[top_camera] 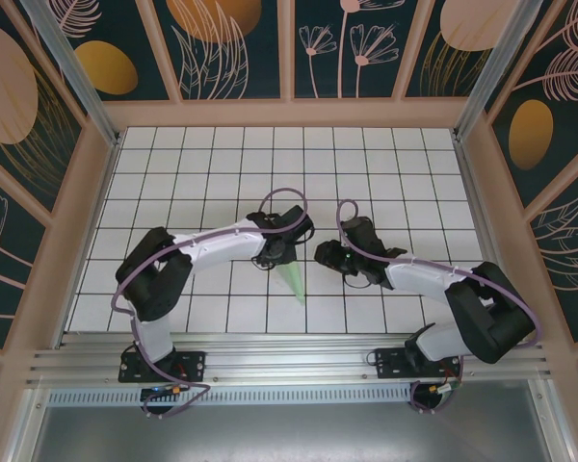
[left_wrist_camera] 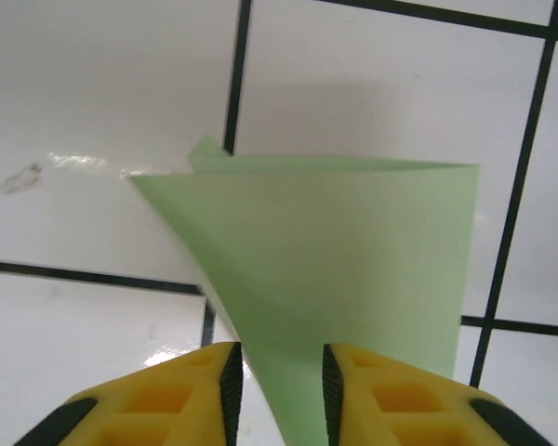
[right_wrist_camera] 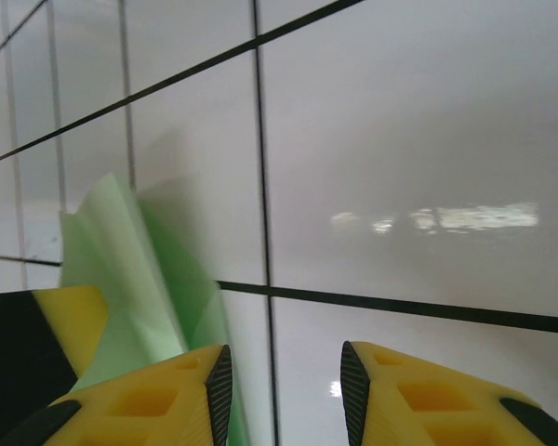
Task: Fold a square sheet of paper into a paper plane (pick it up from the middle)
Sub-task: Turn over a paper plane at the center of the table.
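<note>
Two grippers are set at the paper plane [left_wrist_camera: 335, 260]: the left gripper [left_wrist_camera: 279, 376] is narrowed about the plane's tapered end, with green paper seen between the jaws. Whether a firm pinch is made cannot be told, so the grip is best closed squarely across the folded layers without skewing them. Just right of the plane, the right gripper [right_wrist_camera: 284, 381] is held part open and empty, and bare grid table [top_camera: 395, 173] is seen on every side of the plane, with the walls well apart from it.
</note>
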